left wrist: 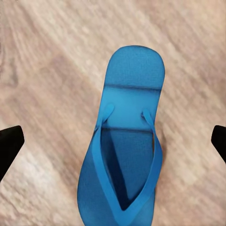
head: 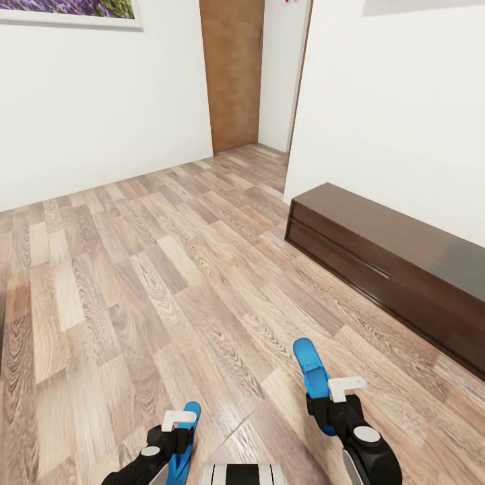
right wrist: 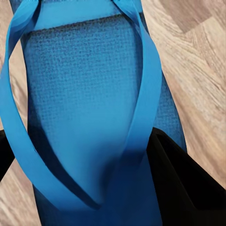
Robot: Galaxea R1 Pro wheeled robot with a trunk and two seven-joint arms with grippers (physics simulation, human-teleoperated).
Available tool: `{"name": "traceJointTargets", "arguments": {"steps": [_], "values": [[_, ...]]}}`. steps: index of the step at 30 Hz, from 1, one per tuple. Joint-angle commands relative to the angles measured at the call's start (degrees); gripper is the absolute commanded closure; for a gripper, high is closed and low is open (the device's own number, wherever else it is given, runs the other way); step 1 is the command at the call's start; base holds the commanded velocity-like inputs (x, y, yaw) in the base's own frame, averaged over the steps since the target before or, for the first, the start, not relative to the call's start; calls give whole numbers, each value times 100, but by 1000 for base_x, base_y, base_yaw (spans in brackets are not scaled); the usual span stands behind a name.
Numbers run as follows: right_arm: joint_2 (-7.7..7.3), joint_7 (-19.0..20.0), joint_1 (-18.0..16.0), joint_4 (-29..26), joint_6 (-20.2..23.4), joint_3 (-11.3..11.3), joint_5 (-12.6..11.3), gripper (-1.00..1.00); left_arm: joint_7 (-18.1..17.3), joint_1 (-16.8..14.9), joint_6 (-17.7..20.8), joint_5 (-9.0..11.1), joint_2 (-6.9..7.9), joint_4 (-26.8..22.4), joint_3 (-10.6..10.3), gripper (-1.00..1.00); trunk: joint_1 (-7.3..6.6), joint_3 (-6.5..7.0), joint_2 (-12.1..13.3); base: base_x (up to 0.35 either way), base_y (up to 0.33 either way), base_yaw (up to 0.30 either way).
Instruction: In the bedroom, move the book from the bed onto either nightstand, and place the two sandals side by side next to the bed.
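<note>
Head view, bedroom corner. The right arm carries one blue sandal above the wood-plank floor [head: 135,283]. The left gripper [head: 176,431], low in the view beside the striped trunk part [head: 242,473], is open above the left sandal [head: 183,444], whose blue tip rises just past the white finger piece. The right gripper [head: 335,403] is clamped on the right sandal [head: 311,377] — its heel end points up and away from the robot, and its toe end lies between the black fingers. The two sandals are apart from each other, one on either side of the trunk, and only the right one is clear of the floor.

To the right, a long low dark-wood bench [head: 391,263] stands against a white wall [head: 404,121]. Beyond it a brown door [head: 232,74] stands at the far end of a short passage. A strip of the framed lavender picture [head: 67,10] shows at the upper left.

Left wrist view: the left sandal [left wrist: 125,155] seen strap side up, toe post and V-shaped straps clear, with the plank floor behind it; the black fingertips [left wrist: 8,146] show at either edge.

Right wrist view: the right sandal [right wrist: 89,108] at very close range, a black finger [right wrist: 179,183] pressed against its edge
</note>
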Motion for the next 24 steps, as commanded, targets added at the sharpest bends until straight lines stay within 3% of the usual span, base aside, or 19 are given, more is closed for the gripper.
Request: {"name": "traceJointTargets", "arguments": {"steps": [1, 4, 14, 24], "values": [[-5, -41, -3, -11, 33, 14, -16, 100, 33, -4, -25, 47, 2, 3, -49, -100, -1, -4, -2, 0, 0, 0], [-15, -26, -5, -25, 37, 5, -16, 100, 33, -4, -31, 47, 4, 3, -49, -100, -1, -4, -2, 0, 0, 0], [-25, -19, 0, -31, 56, -7, -16, 100, 33, -4, -36, 46, -8, 5, -49, -100, 25, -225, -15, 0, 0, 0], [-29, -18, 0, -31, 67, -13, -16, 100, 33, -4, -74, 39, -12, 5, -54, -100, 27, -248, -16, 0, 0, 0]]}}
